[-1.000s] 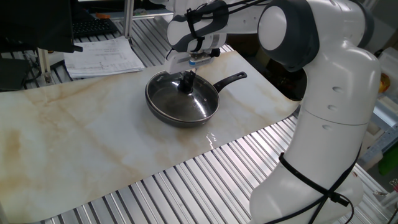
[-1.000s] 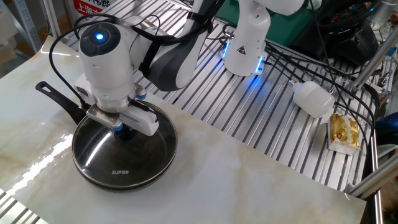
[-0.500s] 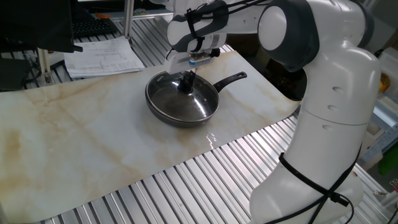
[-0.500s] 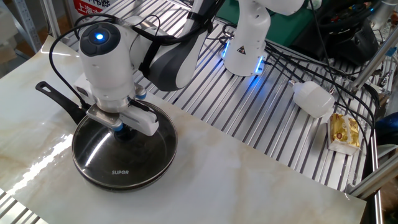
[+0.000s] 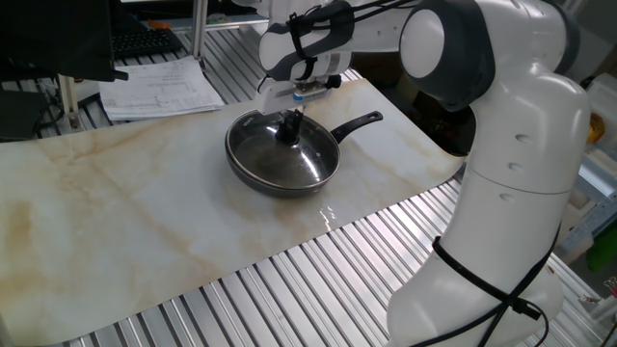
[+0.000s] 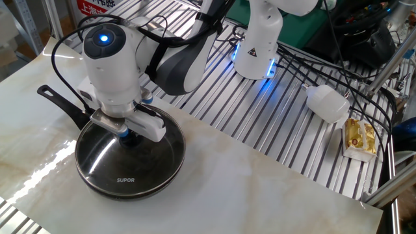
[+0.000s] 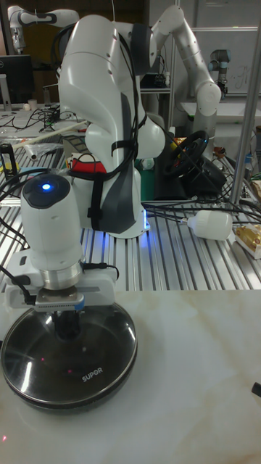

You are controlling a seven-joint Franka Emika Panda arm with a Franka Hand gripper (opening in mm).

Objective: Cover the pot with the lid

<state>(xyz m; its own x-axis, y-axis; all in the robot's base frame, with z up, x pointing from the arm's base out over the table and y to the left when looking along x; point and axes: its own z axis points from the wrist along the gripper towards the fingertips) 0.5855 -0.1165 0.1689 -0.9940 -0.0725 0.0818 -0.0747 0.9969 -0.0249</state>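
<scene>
The lid (image 5: 285,154) sits flat on the pot (image 5: 253,175), metal rim matching the pan's edge all round, so the pan is covered. In one fixed view the pot lies a little past the middle of the marbled worktop (image 5: 145,231) towards 1 o'clock, its long black handle (image 5: 359,123) running out towards 2 o'clock. In the other fixed view the handle (image 6: 60,104) points to 10 o'clock, and "SUPOR" is printed on the glass at the lid's 6 o'clock edge.

The gripper (image 6: 130,138) stands straight down over the lid's centre, its jaws set narrowly about the black knob (image 5: 288,130). Whether they press the knob or merely flank it I cannot tell.

At 3 o'clock from the pot in the other fixed view, well apart on the slatted metal surface, lie a white bulb-shaped object (image 6: 327,103) and a yellow packet (image 6: 359,138).
</scene>
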